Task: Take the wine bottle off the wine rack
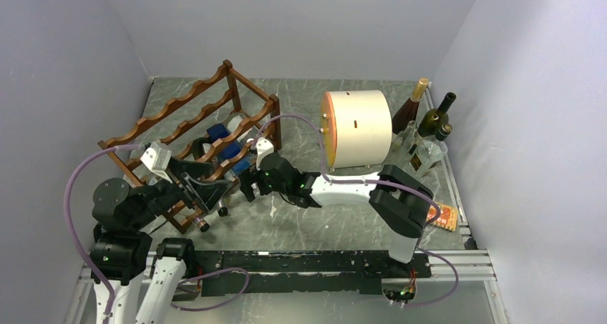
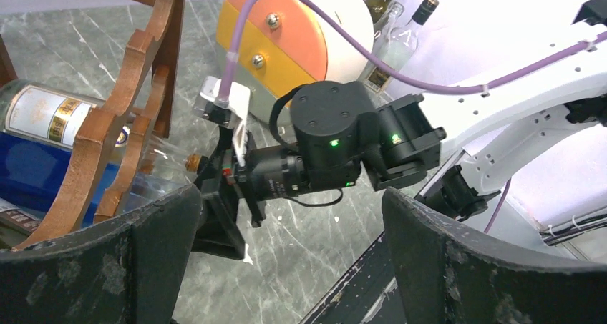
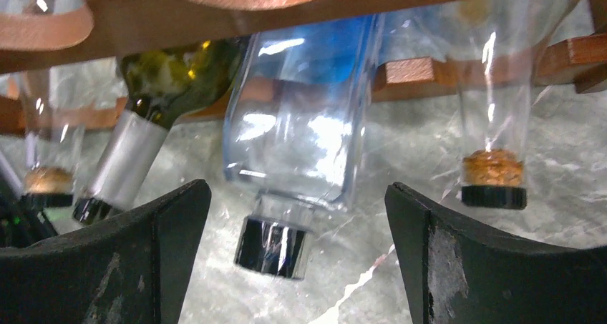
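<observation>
The reddish-brown wine rack (image 1: 187, 99) stands at the left centre, with several bottles lying in its lower tier. My right gripper (image 1: 247, 184) is open at the rack's front. In the right wrist view its jaws (image 3: 297, 195) stand on either side of the shiny dark cap (image 3: 272, 245) of a clear blue-tinted bottle (image 3: 300, 131), without touching it. A green bottle with a silver neck (image 3: 136, 152) lies to the left, and a clear corked bottle (image 3: 492, 174) to the right. My left gripper (image 1: 204, 192) is open and empty beside the rack's near corner (image 2: 107, 138).
A cream drum (image 1: 358, 127) with an orange face lies right of the rack. Several upright bottles (image 1: 426, 124) stand in the back right corner. An orange packet (image 1: 445, 215) lies by the right edge. My right wrist (image 2: 336, 138) shows in the middle of the left wrist view.
</observation>
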You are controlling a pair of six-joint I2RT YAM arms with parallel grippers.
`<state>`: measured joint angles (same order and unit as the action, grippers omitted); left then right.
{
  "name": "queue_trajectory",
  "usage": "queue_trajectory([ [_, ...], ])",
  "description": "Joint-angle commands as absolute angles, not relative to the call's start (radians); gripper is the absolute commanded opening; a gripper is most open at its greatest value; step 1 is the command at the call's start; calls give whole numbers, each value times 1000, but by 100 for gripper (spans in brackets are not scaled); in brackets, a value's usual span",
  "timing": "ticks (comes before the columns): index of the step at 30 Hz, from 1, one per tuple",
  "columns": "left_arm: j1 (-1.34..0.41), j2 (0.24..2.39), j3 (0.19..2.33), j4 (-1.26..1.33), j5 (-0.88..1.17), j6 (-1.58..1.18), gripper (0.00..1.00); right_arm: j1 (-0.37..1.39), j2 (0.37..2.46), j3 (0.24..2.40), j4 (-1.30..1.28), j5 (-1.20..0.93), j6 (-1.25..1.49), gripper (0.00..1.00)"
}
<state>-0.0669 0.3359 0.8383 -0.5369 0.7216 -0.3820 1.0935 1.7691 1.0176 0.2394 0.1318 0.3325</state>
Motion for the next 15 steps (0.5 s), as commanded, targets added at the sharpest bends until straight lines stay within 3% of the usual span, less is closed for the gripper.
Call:
queue_trajectory([
  [1,-61,340,911,-566,719,-379,99,1103,1812,1074,278,248,348,98],
  [15,-61,420,1056,-584,680,-390,99,1165,1940,1106,466,456,288,90],
])
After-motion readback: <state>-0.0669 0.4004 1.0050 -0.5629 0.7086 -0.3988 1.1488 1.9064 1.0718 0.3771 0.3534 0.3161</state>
